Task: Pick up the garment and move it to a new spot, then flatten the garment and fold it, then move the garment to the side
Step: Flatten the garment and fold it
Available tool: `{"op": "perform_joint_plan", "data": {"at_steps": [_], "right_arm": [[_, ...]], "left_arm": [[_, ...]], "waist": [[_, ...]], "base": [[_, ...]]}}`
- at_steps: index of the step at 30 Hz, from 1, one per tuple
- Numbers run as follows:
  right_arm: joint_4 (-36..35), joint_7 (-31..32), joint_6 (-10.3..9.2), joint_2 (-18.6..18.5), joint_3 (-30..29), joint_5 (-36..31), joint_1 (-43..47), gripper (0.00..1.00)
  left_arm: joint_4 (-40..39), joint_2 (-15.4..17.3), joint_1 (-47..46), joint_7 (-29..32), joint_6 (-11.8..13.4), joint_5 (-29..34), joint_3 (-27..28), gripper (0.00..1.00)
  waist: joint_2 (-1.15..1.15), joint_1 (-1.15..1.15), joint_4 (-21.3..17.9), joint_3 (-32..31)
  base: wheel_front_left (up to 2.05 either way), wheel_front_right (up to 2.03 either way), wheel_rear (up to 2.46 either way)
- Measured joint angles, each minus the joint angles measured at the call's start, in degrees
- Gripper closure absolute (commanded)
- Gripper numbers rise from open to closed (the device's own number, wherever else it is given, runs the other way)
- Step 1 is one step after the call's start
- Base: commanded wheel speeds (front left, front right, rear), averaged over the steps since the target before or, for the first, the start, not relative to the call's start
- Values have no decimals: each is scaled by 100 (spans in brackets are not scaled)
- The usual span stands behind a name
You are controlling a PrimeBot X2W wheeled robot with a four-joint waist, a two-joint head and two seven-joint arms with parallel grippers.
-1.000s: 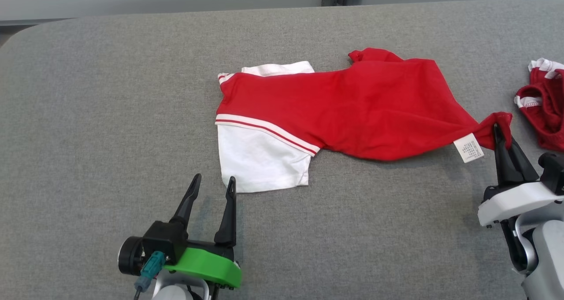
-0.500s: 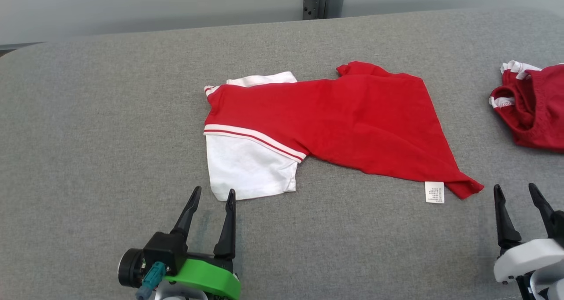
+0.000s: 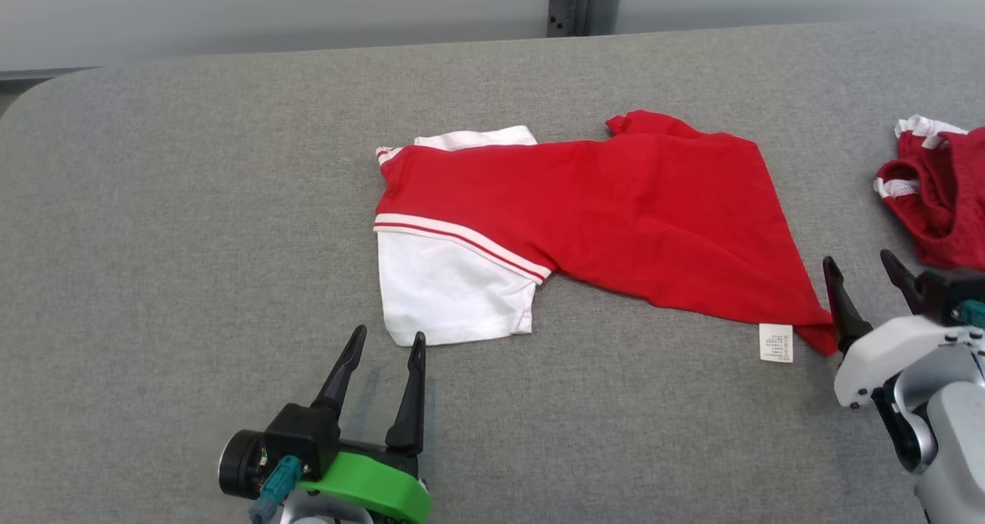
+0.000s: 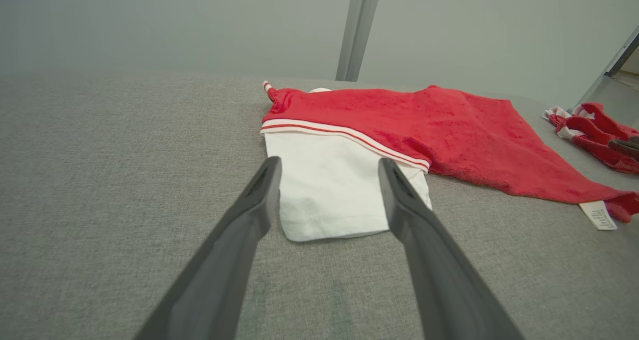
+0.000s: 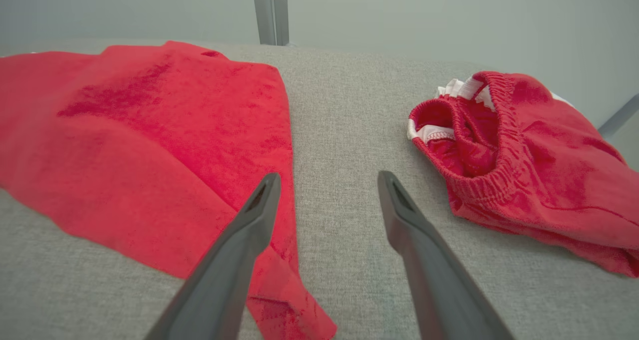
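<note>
Released corner now lies flat; right gripper [image 3: 856, 257] has let go, jaws wide, over the table's [image 3: 192, 201] near-right. Half-spread garment [image 3: 600, 216] sprawls mid-table. It looks soft, light and limp, so likely best pinched at hem corners or sleeve edge. Empty left gripper [image 3: 389, 332] gapes at table's near-left. Head view gives the whole outline and care label [image 3: 776, 342]; right wrist view details red shorts [image 5: 499, 145] waistband.

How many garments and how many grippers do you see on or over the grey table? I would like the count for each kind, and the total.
Garments: 2 (red-and-white shirt, crumpled red garment)
Grippers: 2 (left gripper, right gripper)
Total: 4
</note>
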Motion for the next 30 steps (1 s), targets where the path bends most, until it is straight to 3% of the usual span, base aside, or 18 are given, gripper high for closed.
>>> {"op": "perform_joint_plan", "data": {"at_steps": [8,16,17,18,19,20,26,30], "right_arm": [[1263,1079,0,-171,681,481,-1227,0],[2174,1466,0,-334,1038,931,-2025,0],[2251,1505,0,-342,1081,985,-2100,38],[2302,1522,-1,-358,1132,1037,-2164,67],[2349,1563,-3,-372,1191,1101,-2222,87],[2368,1579,-5,-388,1248,1181,-2265,100],[2343,1324,2,-656,1624,1318,-2514,100],[2377,993,2,-898,1655,1067,-2864,100]], "left_arm": [[-11,0,-124,0,19,-53,-54,0],[-19,0,-261,0,25,-136,-107,0],[-16,0,-267,0,25,-143,-114,0],[-14,0,-271,0,25,-147,-122,0],[-12,0,-275,0,35,-148,-127,0],[-12,0,-283,0,48,-149,-129,0],[-12,0,-288,0,81,-167,-120,0],[-12,0,-287,0,82,-172,-119,0]], "waist": [[0,0,377,184],[0,0,697,432],[0,0,729,455],[0,0,758,475],[0,0,786,492],[0,0,811,506],[0,0,833,521],[0,0,781,490]], "base": [[0,0,0],[0,0,0],[0,0,0],[0,0,0],[0,0,0],[0,0,0],[0,0,0],[0,0,0]]}}
